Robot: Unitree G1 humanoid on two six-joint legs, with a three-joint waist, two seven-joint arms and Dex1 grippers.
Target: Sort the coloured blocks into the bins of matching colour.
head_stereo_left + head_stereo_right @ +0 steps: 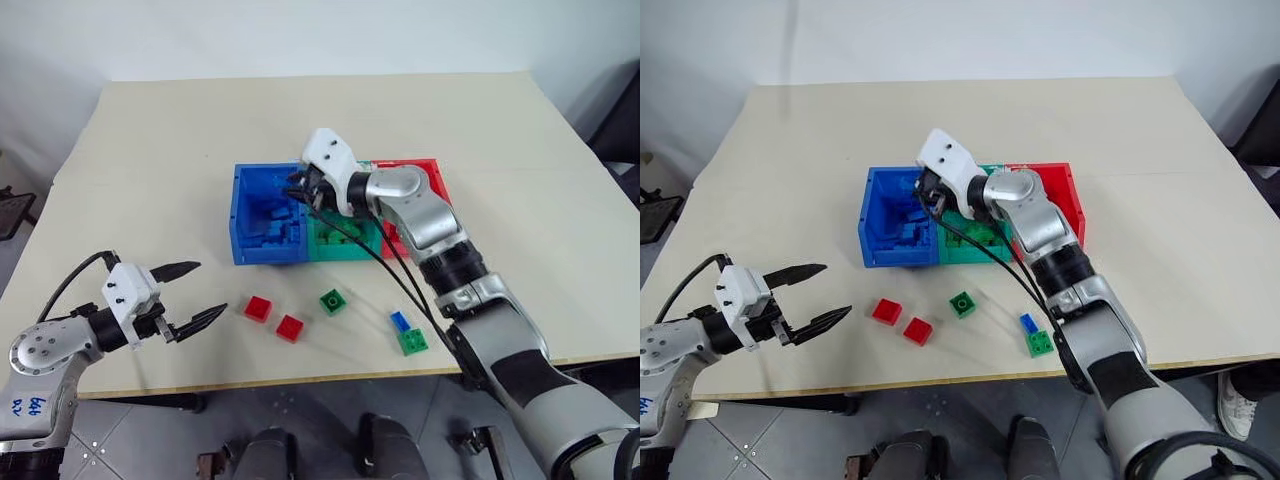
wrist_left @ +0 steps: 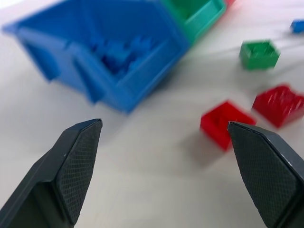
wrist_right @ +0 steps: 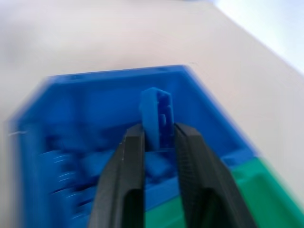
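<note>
reaching over the bins from the near right side of the desk, the right gripper hung above the blue bin with a blue block standing on edge between its fingers. both fingers lay against the block's sides, so it was pinched, though the grip looked light. under it the blue bin already held a heap of blue blocks.

the three bins stood joined in a row near the middle of the desk: blue towards the left edge, the green bin in the middle, the red bin towards the right edge. the right arm covered much of the green and red bins, so their contents could not be made out fully; some green pieces showed in the green one.

five blocks lay loose on the desk between the bins and the near edge. two red blocks sat close together, apart by a small gap, below the blue bin. a green block lay just to their right, nearer the bins. further towards the right edge a small blue block touched or nearly touched a second green block.

the left gripper hovered at the near left corner of the desk, its fingers spread wide with nothing between them, pointed across towards the two red blocks and only a little short of them.
</note>
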